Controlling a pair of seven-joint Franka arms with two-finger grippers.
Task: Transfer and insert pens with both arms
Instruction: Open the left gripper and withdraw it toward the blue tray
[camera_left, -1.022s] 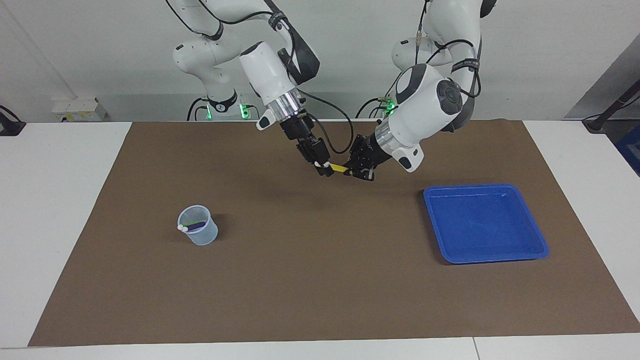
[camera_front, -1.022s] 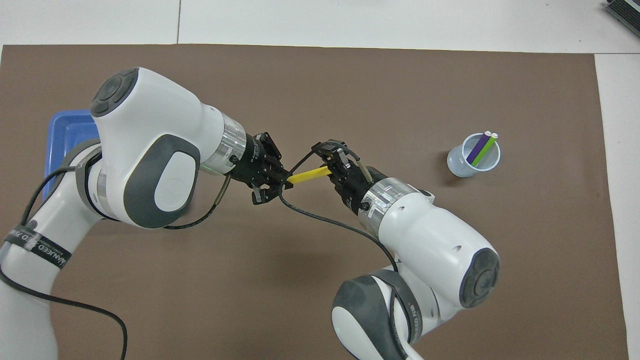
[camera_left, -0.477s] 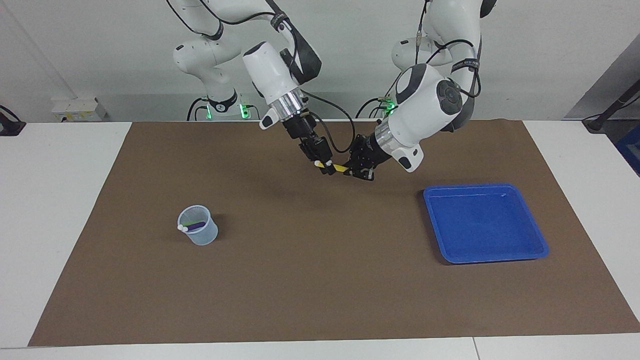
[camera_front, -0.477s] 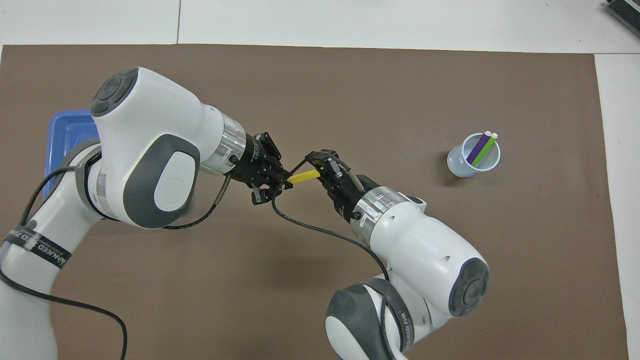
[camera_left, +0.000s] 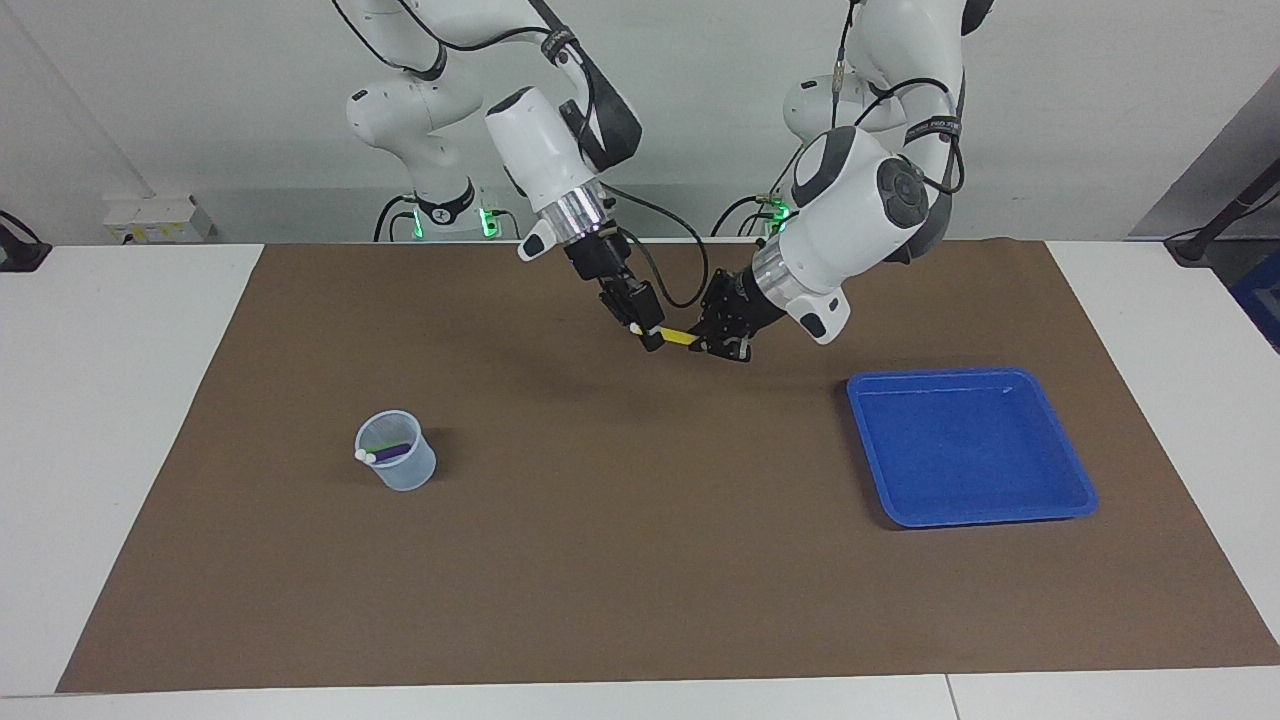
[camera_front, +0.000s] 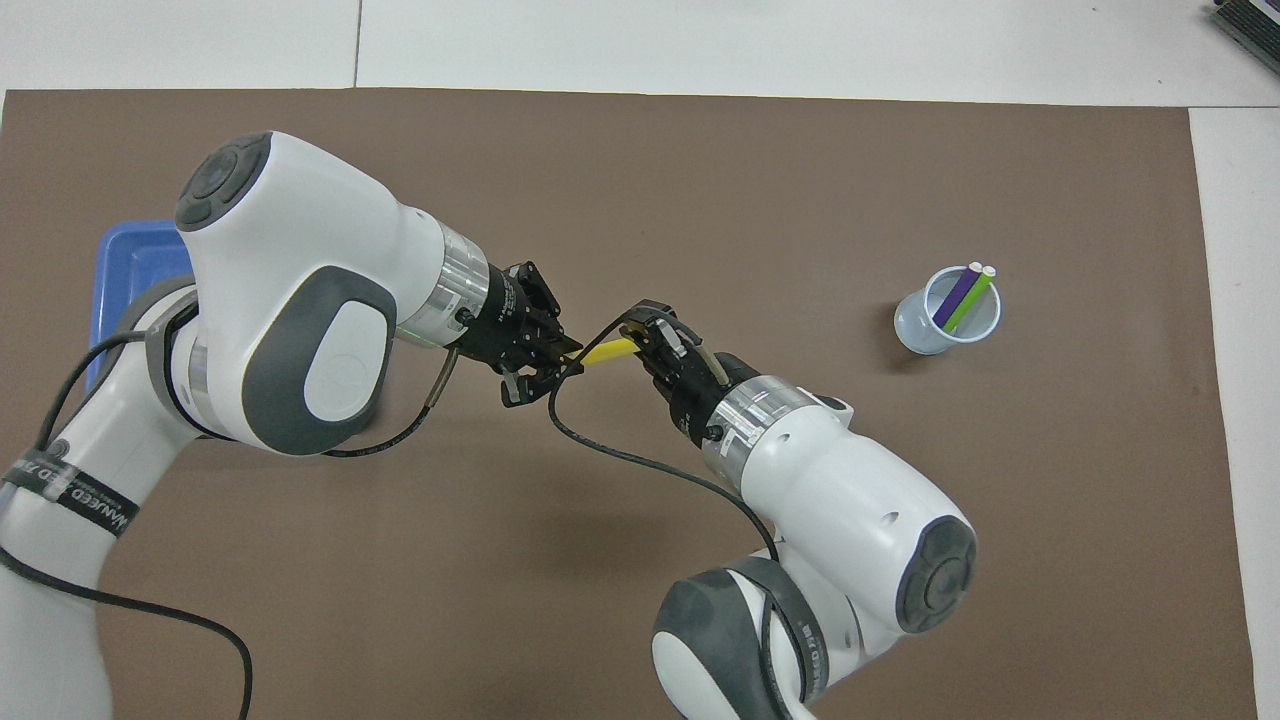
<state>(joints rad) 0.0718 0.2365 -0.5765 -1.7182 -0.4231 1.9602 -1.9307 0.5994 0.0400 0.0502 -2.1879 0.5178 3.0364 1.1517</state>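
Yellow pen (camera_left: 679, 336): short, slim marker, white tip end. Held in the air over the brown mat, lying nearly level. One end sits between the closed fingertips of the left gripper (camera_left: 712, 343); the white tip end sits between the closed fingertips of the right gripper (camera_left: 651, 336). Only a short yellow length shows between the two pincers (camera_front: 610, 350).

Purple pen (camera_front: 955, 298): short, slim, white tip end uppermost. Stands tilted in a clear cup, well apart from both pincers, toward the right arm's end of the table.

Lime green pen (camera_front: 970, 303): same build, white tip up. Leans in the same cup, just beside the purple one and parallel to it.
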